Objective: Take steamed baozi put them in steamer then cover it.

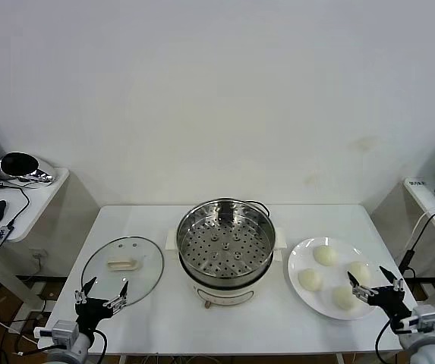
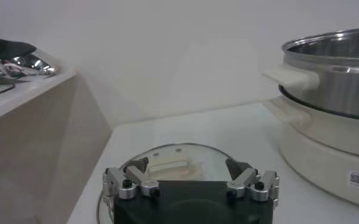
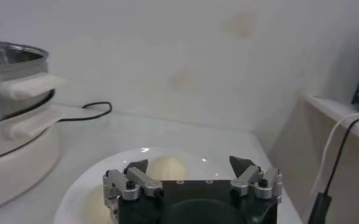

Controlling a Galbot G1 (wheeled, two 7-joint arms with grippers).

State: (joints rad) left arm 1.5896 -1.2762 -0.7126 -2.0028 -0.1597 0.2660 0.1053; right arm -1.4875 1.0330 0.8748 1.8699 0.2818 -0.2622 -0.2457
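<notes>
Head view: steamer [image 1: 225,250] mid-table, uncovered; cover [image 1: 122,265] lies left of it, four baozi [image 1: 325,255] on a plate [image 1: 296,262] right. Left gripper [image 1: 103,292] and right gripper [image 1: 370,282] hover, fingers spread.
Left wrist view: a sticker [image 2: 355,178] on the steamer's base, unreadable.
Right wrist view: one baozi [image 3: 167,167] between the spread fingers.

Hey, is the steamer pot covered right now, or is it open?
Open. The steamer shows its bare perforated tray with no buns in it, and the glass lid lies flat on the table to its left.
</notes>
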